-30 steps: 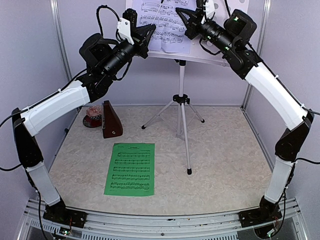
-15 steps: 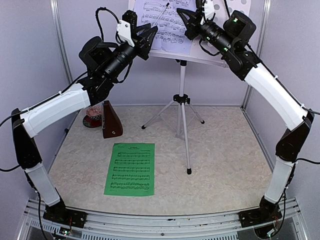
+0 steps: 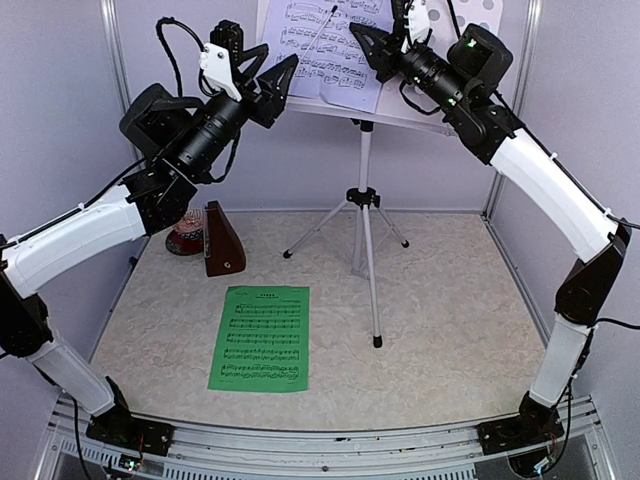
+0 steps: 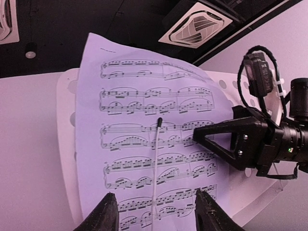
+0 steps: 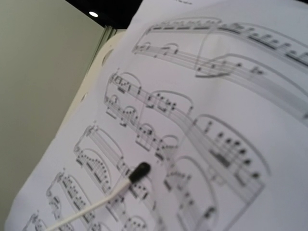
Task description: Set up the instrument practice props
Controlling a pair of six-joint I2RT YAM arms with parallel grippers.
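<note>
The silver tripod music stand [image 3: 363, 215] stands at the back, its perforated desk [image 4: 66, 120] carrying the pale lavender music sheet [image 3: 330, 45]. A thin white retaining wire with a black tip [image 4: 157, 154] lies over the sheet [image 4: 144, 125]. My left gripper [image 3: 268, 78] hangs open left of the sheet and apart from it, its fingertips [image 4: 104, 214] spread wide. My right gripper [image 3: 372, 45] points at the sheet's right side, one black finger [image 4: 226, 142] showing. The sheet [image 5: 216, 96] fills the right wrist view. The green music sheet [image 3: 260, 338] lies flat. The brown metronome [image 3: 222, 240] stands at the left.
A small reddish round object [image 3: 186, 228] sits behind the metronome against the left wall. The tripod's legs [image 3: 376, 300] spread over the mat's middle. Upright frame posts [image 3: 118, 60] and pale walls close in the back and sides.
My left gripper has opened and drawn back to the left, away from the lavender sheet, which stays on the desk. The right gripper has barely moved.
</note>
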